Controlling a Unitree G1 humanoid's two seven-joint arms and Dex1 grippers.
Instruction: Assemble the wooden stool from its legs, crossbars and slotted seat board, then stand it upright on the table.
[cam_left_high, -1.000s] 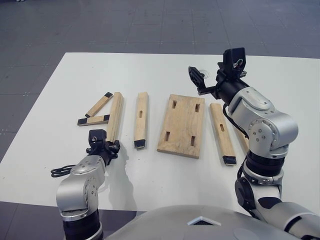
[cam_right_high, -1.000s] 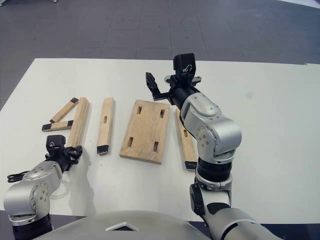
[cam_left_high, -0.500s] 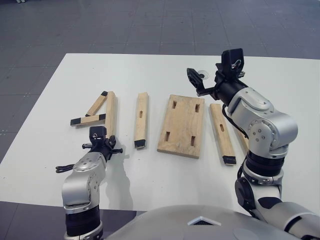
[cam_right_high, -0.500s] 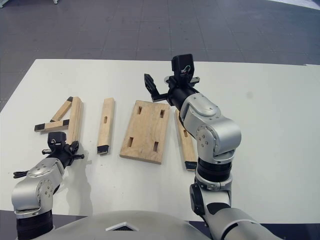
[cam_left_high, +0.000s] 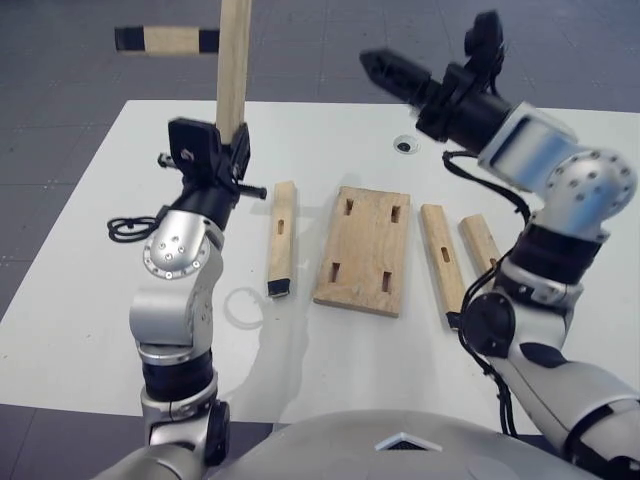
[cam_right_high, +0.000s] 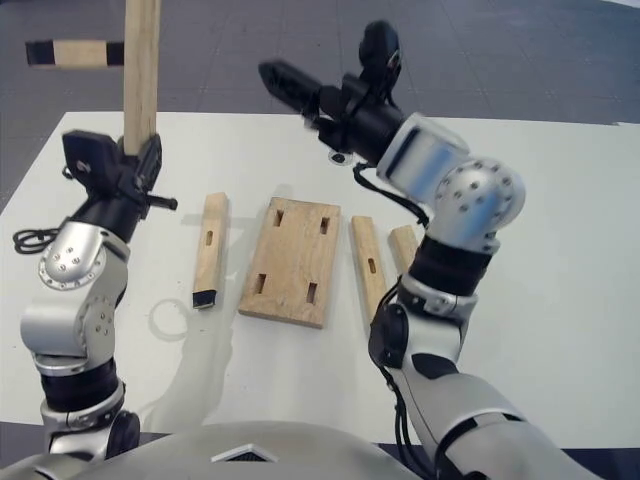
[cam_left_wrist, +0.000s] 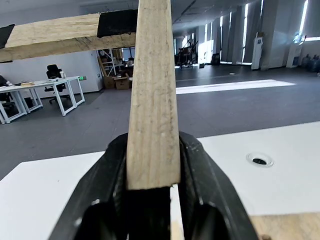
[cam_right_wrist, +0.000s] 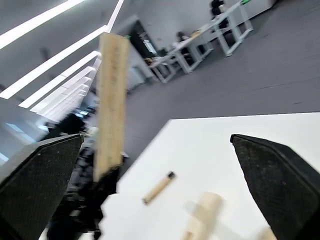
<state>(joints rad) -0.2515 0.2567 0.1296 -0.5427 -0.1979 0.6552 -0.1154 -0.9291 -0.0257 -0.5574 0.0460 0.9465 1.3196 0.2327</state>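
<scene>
Left of the seat board (cam_left_high: 364, 250), our left gripper (cam_left_high: 232, 150) pinches the stiff leg (cam_left_high: 234, 60) low down, likely top-heavy under its crossbar (cam_left_high: 165, 40); our right gripper (cam_left_high: 392, 72) gapes.

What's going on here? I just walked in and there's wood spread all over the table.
The robot is partway through building a stool. Its left gripper is shut on a wooden leg, holding it upright above the table, and a crossbar sticks out sideways partway up the leg. The right gripper is open and empty, raised over the far side. The slotted seat board lies flat, with one loose leg on its left and two on its right.
</scene>
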